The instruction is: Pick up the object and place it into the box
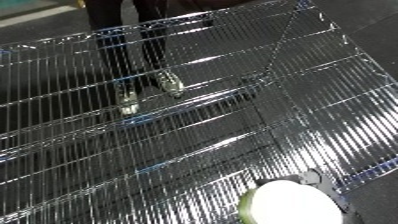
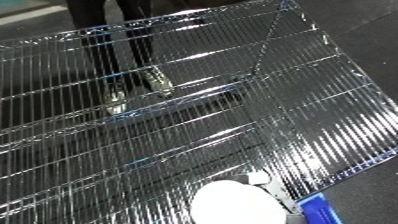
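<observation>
Right eye view looking down on wire shelf (image 2: 178,115); blue bin (image 2: 322,213) corner peeking just beyond its near edge, beside a white round thing (image 2: 235,202); cannot tell the object or its pointing; gripper only partly showing, openness impossible to tell.

Wire shelf (image 1: 222,115): chrome, fine parallel rods crossed by heavier bars, tilted across nearly the whole frame from upper left to lower right; bright reflections along the rods.

Floor (image 1: 364,20): dark, visible at upper right and through the wires.

Pale floor stripe (image 1: 35,15): upper left corner, slanting.

Pale round shape (image 2: 235,202): bottom edge, right of centre, overexposed; identity cannot be told.

Blue item (image 2: 318,210): lower right corner, just beside the round shape; only partly in frame.
</observation>
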### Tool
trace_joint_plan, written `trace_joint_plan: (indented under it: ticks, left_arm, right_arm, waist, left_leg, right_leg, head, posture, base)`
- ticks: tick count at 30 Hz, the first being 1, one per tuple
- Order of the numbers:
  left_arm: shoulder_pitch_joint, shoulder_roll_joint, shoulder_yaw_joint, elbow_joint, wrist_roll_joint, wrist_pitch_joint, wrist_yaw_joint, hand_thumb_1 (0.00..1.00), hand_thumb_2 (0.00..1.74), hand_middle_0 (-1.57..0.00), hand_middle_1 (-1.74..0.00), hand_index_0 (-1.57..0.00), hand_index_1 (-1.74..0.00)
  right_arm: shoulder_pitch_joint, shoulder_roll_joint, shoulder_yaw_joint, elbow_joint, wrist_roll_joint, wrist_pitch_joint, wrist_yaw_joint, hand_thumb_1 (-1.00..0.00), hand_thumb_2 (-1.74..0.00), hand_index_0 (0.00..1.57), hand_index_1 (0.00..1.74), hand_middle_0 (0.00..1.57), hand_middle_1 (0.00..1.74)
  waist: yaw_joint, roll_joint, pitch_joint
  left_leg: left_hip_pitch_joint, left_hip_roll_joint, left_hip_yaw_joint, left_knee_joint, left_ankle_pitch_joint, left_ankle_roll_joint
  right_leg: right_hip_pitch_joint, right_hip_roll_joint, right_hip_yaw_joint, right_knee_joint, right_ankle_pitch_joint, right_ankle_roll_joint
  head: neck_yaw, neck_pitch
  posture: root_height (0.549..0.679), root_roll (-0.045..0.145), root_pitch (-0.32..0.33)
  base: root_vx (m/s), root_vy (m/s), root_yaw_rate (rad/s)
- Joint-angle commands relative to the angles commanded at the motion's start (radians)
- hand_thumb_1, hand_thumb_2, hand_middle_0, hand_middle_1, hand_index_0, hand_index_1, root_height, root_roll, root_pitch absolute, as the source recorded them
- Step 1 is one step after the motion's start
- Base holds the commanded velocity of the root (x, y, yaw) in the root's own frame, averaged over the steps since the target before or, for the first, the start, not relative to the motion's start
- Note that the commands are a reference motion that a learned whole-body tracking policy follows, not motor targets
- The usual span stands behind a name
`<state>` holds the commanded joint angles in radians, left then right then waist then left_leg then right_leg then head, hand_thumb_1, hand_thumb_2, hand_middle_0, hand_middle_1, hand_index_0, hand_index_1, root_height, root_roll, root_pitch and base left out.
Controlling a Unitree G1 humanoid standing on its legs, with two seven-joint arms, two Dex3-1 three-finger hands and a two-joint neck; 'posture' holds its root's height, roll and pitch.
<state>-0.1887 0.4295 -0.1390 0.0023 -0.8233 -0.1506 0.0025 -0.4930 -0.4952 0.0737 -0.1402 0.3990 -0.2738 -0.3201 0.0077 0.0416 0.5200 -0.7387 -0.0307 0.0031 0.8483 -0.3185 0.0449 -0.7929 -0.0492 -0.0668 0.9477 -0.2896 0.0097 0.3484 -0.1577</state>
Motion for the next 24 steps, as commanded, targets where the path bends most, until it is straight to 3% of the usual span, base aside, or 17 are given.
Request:
trace_joint_plan:
  ticks: [12, 17, 21, 24]
  left_arm:
    - [0.04, 0.0, 0.041, 0.014, -0.011, 0.013, -0.004, 1.0, 1.74, -1.57, -1.74, -1.57, -1.74]
    - [0.062, -0.018, 0.053, 0.015, -0.017, -0.001, -0.013, 1.0, 1.74, -1.57, -1.74, -1.57, -1.74]
    - [0.07, -0.038, 0.054, 0.02, -0.015, -0.018, -0.02, 1.0, 1.74, -1.57, -1.74, -1.57, -1.74]
    - [0.074, -0.046, 0.058, 0.023, -0.018, -0.024, -0.027, 1.0, 1.74, -1.57, -1.74, -1.57, -1.74]
  right_arm:
    - [0.229, 0.011, -0.123, -0.001, 0.034, -0.072, -0.049, -0.95, -1.65, 1.49, 1.65, 1.49, 1.65]
    - [0.307, 0.007, -0.169, 0.04, 0.078, -0.092, -0.05, -0.95, -1.65, 1.49, 1.65, 1.49, 1.65]
    - [0.354, 0.003, -0.198, 0.087, 0.116, -0.112, -0.037, -0.95, -1.65, 1.49, 1.65, 1.49, 1.65]
    - [0.376, -0.001, -0.217, 0.117, 0.139, -0.127, -0.03, -0.8, -1.39, 1.26, 1.39, 1.26, 1.39]
  waist:
    - [-0.087, -0.006, 0.0]
    - [-0.125, 0.011, 0.0]
    - [-0.155, 0.033, 0.0]
    - [-0.174, 0.049, 0.0]
  left_leg:
    - [0.193, 0.017, 0.041, -0.121, 0.004, -0.0142]
    - [0.265, 0.019, 0.065, -0.161, 0.004, -0.0203]
    - [0.319, 0.016, 0.085, -0.209, 0.013, -0.0262]
    - [0.35, 0.012, 0.096, -0.237, 0.02, -0.0289]
  right_leg:
    - [0.187, 0.0094, 0.033, -0.159, 0.031, 0.0082]
    - [0.24, 0.006, 0.056, -0.206, 0.037, 0.0091]
    - [0.273, 0.0024, 0.076, -0.251, 0.045, 0.0119]
    - [0.291, 0.0019, 0.087, -0.274, 0.049, 0.0127]
  head:
    - [0.195, -0.142]
    - [0.278, -0.175]
    - [0.337, -0.188]
    - [0.375, -0.189]
  posture:
    - [0.636, 0.054, 0.132]
    - [0.642, 0.068, 0.105]
    - [0.647, 0.078, 0.094]
    - [0.65, 0.084, 0.088]
  base:
    - [-0.023, 0.014, -0.164]
    - [0.021, 0.083, -0.148]
    - [0.025, 0.111, -0.179]
    - [0.026, 0.09, -0.145]
